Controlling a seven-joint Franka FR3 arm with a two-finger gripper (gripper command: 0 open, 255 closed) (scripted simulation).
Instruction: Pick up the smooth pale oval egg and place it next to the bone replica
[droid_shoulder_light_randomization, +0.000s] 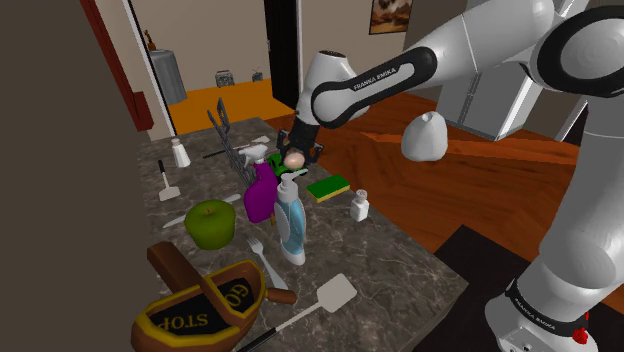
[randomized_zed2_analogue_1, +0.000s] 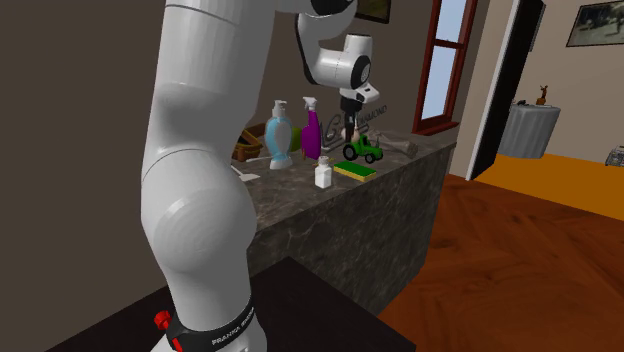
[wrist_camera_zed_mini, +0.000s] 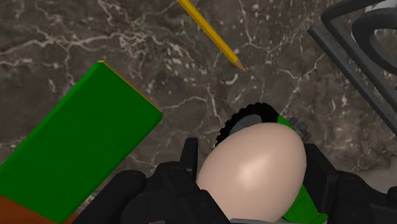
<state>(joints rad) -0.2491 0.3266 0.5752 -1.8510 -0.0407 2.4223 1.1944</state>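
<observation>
A smooth pale egg (wrist_camera_zed_mini: 251, 170) sits clasped between my black fingers (wrist_camera_zed_mini: 170, 184). My gripper (droid_shoulder_light_randomization: 294, 152) is shut on the egg (droid_shoulder_light_randomization: 294, 159) and holds it a little above the dark marble counter (droid_shoulder_light_randomization: 400, 255). Right under it is a green toy tractor (randomized_zed2_analogue_1: 362, 151), whose black wheel (wrist_camera_zed_mini: 245, 119) shows just beyond the egg. The pale bone replica (randomized_zed2_analogue_1: 401, 147) lies on the counter past the tractor, near the counter's far end; in the shoulder view the bone (droid_shoulder_light_randomization: 254, 149) is just left of the gripper.
A green sponge (droid_shoulder_light_randomization: 329, 187), a small white bottle (droid_shoulder_light_randomization: 359, 206), purple (droid_shoulder_light_randomization: 259, 195) and blue (droid_shoulder_light_randomization: 291, 228) spray bottles, a green apple (droid_shoulder_light_randomization: 211, 223), a spatula (droid_shoulder_light_randomization: 331, 294) and a STOP-sign basket (droid_shoulder_light_randomization: 200, 312) crowd the counter. A yellow pencil (wrist_camera_zed_mini: 210, 35) and a grey wire rack (wrist_camera_zed_mini: 356, 51) lie near the tractor.
</observation>
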